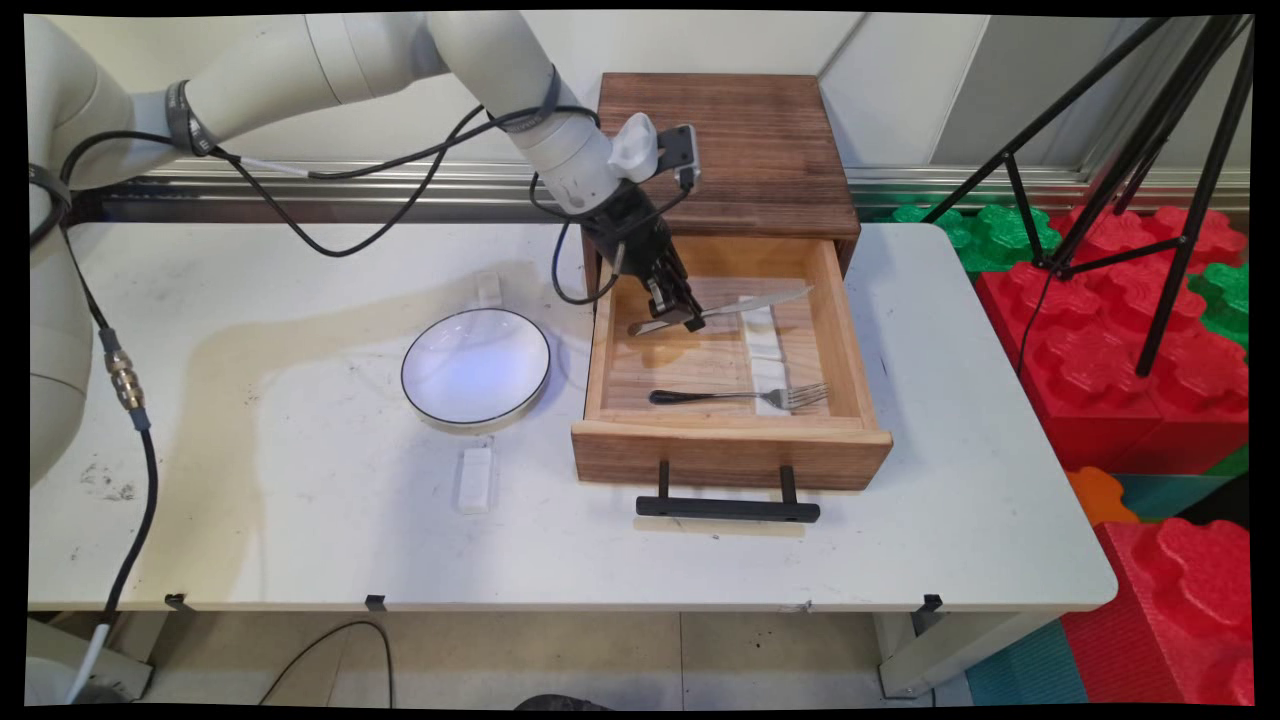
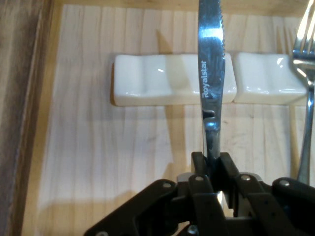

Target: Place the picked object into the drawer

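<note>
My gripper [image 1: 688,318] [image 2: 212,164] is shut on a steel table knife [image 1: 745,304] [image 2: 211,73], gripping it at the handle end. The blade reaches out over a white ceramic cutlery rest [image 1: 757,322] [image 2: 157,81] inside the open wooden drawer [image 1: 730,440]. A second white rest [image 1: 770,378] [image 2: 266,78] lies beside the first, and a fork [image 1: 745,396] [image 2: 307,73] lies across it nearer the drawer's front. Whether the knife touches the rest I cannot tell.
The drawer belongs to a dark wooden box [image 1: 735,150] at the table's back, and its black handle [image 1: 728,508] juts toward the near edge. A white plate [image 1: 476,366] lies left of the drawer, with small white rests behind [image 1: 488,290] and in front [image 1: 475,480] of it. A black tripod [image 1: 1130,190] and red foam blocks [image 1: 1110,340] stand to the right.
</note>
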Robot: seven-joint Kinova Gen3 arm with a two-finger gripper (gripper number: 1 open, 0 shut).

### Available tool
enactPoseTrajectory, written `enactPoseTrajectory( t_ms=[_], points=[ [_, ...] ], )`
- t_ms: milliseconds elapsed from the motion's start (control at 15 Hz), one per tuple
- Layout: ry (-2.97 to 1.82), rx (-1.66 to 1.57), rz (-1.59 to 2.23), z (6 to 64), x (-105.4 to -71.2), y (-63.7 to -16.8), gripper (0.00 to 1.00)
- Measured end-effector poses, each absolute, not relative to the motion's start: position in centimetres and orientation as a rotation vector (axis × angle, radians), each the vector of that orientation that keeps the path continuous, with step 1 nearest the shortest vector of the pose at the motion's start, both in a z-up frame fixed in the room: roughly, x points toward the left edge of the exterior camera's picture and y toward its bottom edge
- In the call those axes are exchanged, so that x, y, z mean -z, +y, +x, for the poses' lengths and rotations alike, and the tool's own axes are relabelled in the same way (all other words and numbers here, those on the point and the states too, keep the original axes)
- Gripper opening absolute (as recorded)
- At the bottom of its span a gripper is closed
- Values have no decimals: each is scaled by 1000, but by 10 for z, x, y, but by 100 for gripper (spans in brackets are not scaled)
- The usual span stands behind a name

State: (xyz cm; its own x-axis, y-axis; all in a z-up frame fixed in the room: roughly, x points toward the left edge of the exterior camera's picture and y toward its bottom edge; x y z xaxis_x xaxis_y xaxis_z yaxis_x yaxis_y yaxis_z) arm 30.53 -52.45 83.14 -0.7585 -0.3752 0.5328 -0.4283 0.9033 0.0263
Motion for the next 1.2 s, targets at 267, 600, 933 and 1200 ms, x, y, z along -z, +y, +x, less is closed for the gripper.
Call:
enactPoseTrajectory(
  t_ms=[267,600,933,1200],
  points=[
    [-2526,-131,585,306,-822,-527,0],
    [-2531,-136,586,305,-811,-530,0],
    [-2530,-137,574,299,-805,-531,0],
    [-2528,-142,566,293,-801,-532,100]
  ],
)
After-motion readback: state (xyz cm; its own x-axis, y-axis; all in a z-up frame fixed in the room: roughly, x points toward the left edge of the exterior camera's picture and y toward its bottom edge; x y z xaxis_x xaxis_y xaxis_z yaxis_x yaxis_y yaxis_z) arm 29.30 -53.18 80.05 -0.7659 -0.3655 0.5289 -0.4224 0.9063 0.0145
